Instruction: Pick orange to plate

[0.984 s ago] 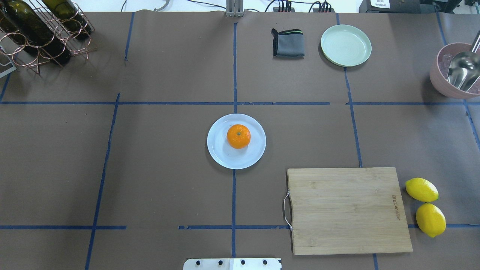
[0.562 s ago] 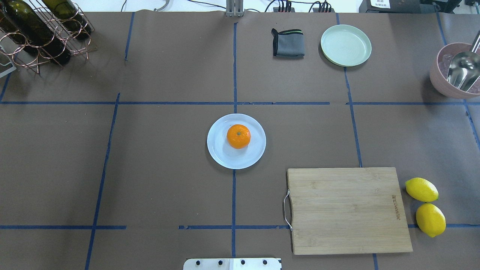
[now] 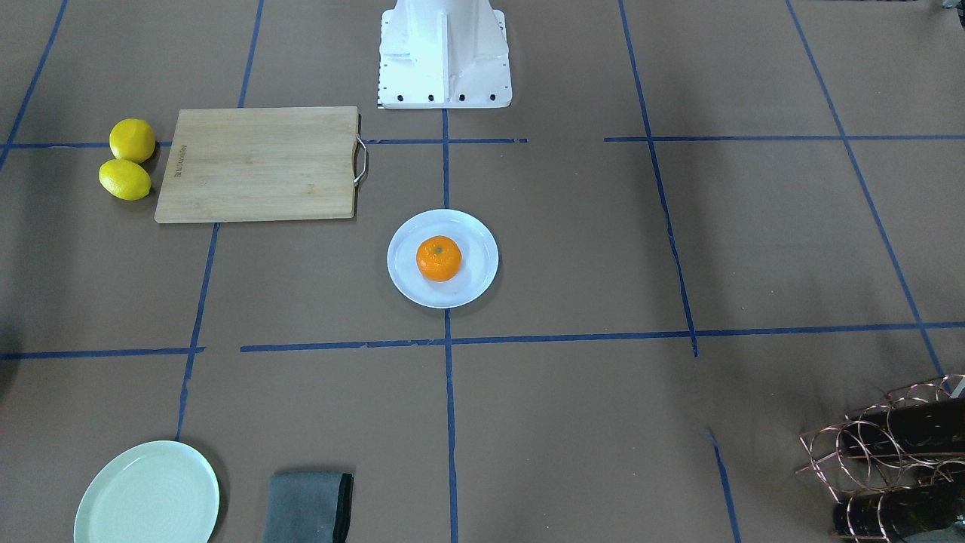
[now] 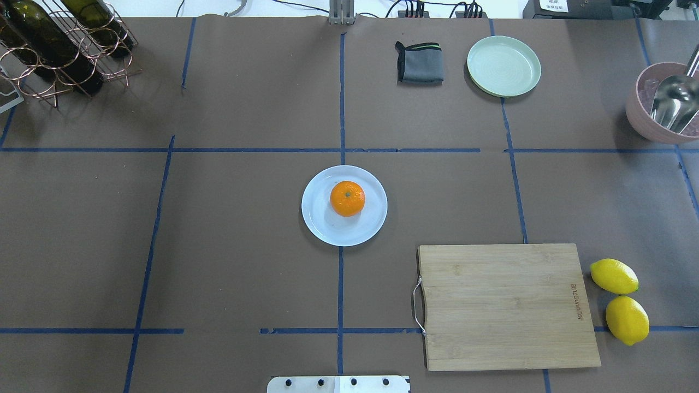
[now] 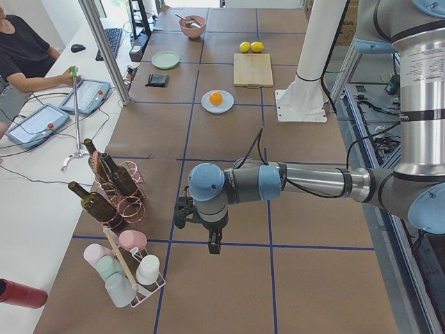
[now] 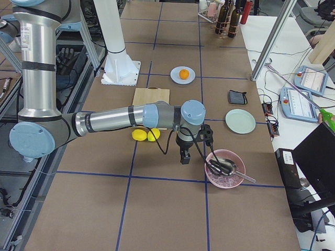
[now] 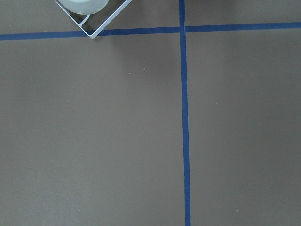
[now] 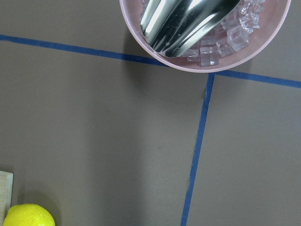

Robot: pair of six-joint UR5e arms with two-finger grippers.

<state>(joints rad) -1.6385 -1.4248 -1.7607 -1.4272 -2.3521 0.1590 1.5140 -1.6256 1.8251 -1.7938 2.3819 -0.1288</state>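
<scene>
Nothing on the table has shifted in the last second. Brown paper gridded with blue tape covers it, and a white operators' desk runs along its far side. The left gripper and right gripper hang over opposite ends of the table; I cannot tell how their jaws stand. From the centre in the overhead view, a bamboo cutting board lies at 4 o'clock, a copper wine rack at 10, and a mint-green plate at 1. The plate is central, with the orange resting on it, slightly toward 12.
</scene>
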